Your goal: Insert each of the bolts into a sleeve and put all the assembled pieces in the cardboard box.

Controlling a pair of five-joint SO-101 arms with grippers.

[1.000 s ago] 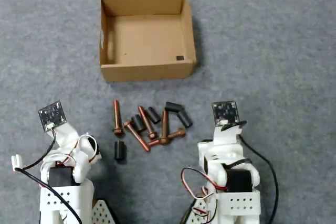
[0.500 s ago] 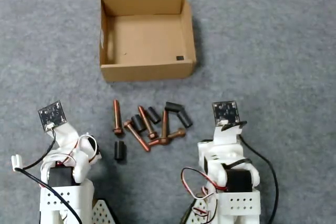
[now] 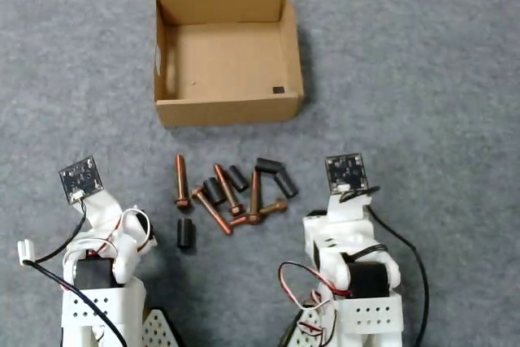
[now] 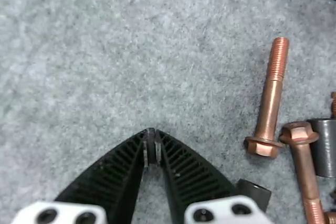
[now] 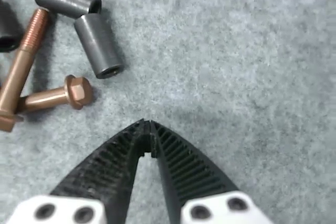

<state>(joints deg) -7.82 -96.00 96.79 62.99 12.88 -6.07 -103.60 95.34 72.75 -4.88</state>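
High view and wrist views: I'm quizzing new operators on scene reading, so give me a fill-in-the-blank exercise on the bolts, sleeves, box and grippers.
The cardboard box holds ___ assembled pieces.
The left gripper and the right gripper are both ___.
The bolts are ___-coloured, while the sleeves are black.
Missing words: no; shut; copper.

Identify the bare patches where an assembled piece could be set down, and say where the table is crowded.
Bare mat lies right of the cardboard box, and left of it. A narrow strip runs between the box's front wall and the bolts. Crowded: the cluster of bolts and sleeves.
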